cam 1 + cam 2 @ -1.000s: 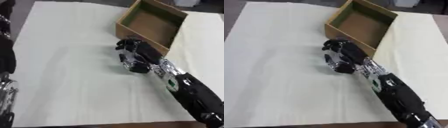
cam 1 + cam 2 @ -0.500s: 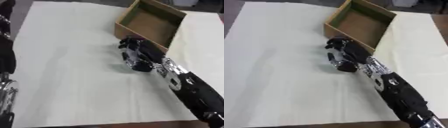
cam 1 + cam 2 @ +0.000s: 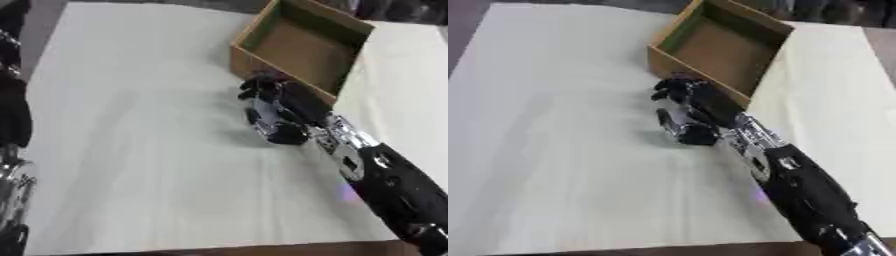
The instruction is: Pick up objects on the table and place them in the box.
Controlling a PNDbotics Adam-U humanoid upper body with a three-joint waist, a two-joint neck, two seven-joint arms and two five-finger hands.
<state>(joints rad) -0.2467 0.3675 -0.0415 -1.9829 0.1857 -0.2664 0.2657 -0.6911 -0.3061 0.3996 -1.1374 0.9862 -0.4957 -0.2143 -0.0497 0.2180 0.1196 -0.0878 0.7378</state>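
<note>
Two arms in shot: the left arm point(image 3: 13, 125) runs down the left edge, its hand partly in sight. Pale sheet point(image 3: 131, 150) covers the tabletop across the middle. Right of centre, the right hand point(image 3: 689, 112) hovers low just beside the near wall of the cardboard box point(image 3: 737, 30), fingers point(image 3: 677, 90) curled, though whether they're grasping anything I cannot tell. Box sits at the far right, open.

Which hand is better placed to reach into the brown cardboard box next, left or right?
Right, probably. The right hand, fingers curled, sits just beside the near wall of the open brown cardboard box. The left arm only shows along the far left edge, well away from it.
</note>
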